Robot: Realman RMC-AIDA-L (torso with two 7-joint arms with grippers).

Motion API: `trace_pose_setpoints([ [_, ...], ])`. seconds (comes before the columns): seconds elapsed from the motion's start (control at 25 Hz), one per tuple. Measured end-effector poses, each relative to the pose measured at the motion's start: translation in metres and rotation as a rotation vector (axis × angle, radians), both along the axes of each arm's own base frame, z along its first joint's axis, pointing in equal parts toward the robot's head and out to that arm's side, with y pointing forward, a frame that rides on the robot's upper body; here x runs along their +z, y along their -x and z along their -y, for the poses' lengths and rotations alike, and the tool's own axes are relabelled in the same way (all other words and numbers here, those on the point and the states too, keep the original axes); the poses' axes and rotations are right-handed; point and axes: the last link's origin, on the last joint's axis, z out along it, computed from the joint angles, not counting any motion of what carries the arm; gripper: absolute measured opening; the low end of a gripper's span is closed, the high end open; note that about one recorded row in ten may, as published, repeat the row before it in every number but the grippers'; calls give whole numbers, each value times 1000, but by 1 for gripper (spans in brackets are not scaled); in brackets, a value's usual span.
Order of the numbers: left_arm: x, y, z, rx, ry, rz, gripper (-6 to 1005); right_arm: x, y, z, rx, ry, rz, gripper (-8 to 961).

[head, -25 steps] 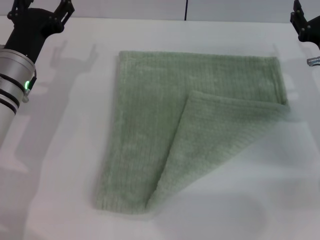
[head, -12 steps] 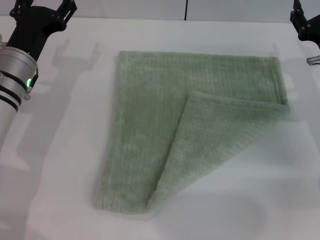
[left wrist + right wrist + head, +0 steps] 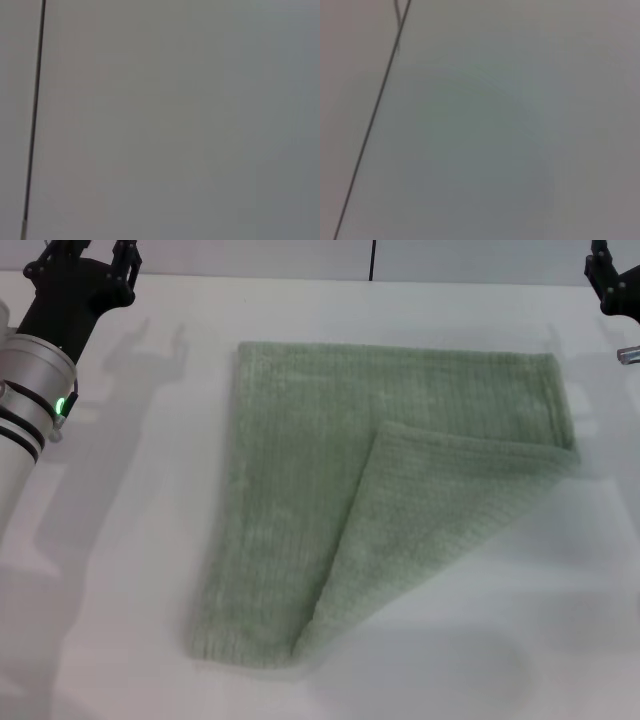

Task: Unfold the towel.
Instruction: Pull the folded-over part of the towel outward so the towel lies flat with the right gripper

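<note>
The pale sage-green towel (image 3: 300, 470) lies flat on the white table (image 3: 120, 540) in the head view. Its near right corner is folded diagonally over the middle, forming a triangular flap (image 3: 430, 510). My left gripper (image 3: 92, 258) hovers at the far left, clear of the towel, with its fingers spread and empty. My right gripper (image 3: 610, 280) is at the far right edge, partly out of view and away from the towel. Neither wrist view shows the towel or any fingers.
A dark seam (image 3: 372, 260) runs straight up behind the far edge of the table. The wrist views show only a pale surface with a thin dark line (image 3: 34, 120) (image 3: 370, 130).
My left gripper has barely moved at the far left. My right gripper has barely moved and is still partly in view. The towel has not moved.
</note>
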Motion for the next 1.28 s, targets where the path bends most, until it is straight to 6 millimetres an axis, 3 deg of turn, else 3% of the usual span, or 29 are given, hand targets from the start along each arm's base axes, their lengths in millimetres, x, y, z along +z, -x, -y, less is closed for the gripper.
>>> trace_pose_setpoints([
  [0.64,-36,-29,-23,75,347,134,33,3,-3,0,-16,-14,-10,700],
  [1.28,-68,-54,-35,306,530,-81,17,4,-4,0,-17,-17,-6,700],
])
